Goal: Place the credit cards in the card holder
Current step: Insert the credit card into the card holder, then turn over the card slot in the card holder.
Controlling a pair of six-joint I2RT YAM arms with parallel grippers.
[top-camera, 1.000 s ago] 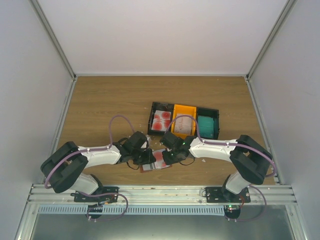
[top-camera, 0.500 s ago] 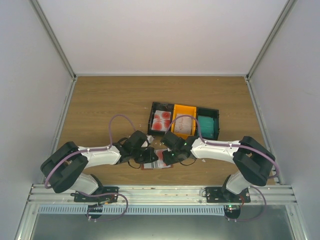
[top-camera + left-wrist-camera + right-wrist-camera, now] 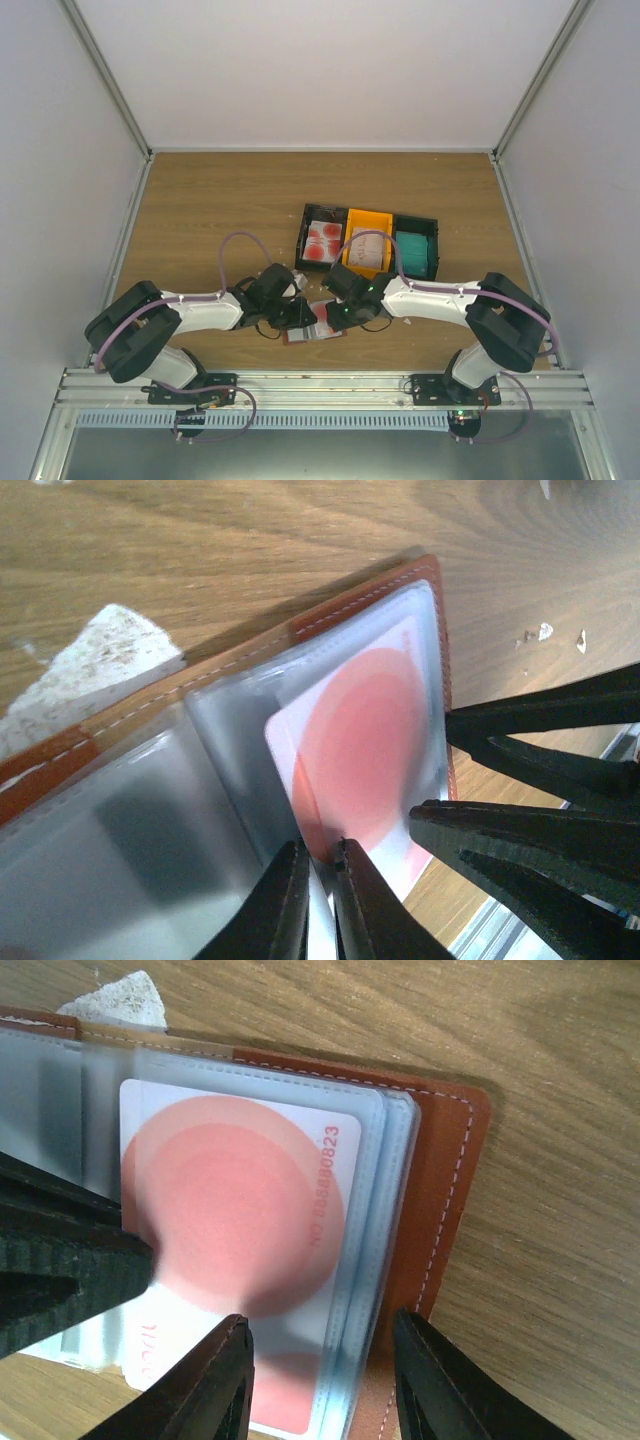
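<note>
Left gripper point(image 3: 320, 846), jaws almost together, meets the corner of a red-blotched card point(image 3: 365, 750) (whether it grips is unclear). Right gripper point(image 3: 320, 1318) stands wide over the right half of the holder point(image 3: 440, 1180). The holder lies open with the card among its clear sleeves, just near of the trays point(image 3: 417, 218).

Wood-grain bench point(image 3: 200, 200) made up the floor of a boxed-in cell, brown laminate with darker streaks. The back wall point(image 3: 320, 70) was plain white and bare. The left wall point(image 3: 50, 200) and right wall point(image 3: 590, 220) were pale grey, also bare. Aluminium frame posts point(image 3: 105, 75) ran up both back corners, with thin metal trim along the bench sides. At the near edge a slotted aluminium rail point(image 3: 320, 385) spanned the full width, a ribbed strip point(image 3: 320, 420) ran under it, and a dull grey metal sheet point(image 3: 320, 455) lay below that. Light was even and diffuse, shadows were soft, and the wood showed a slight sheen up close.
</note>
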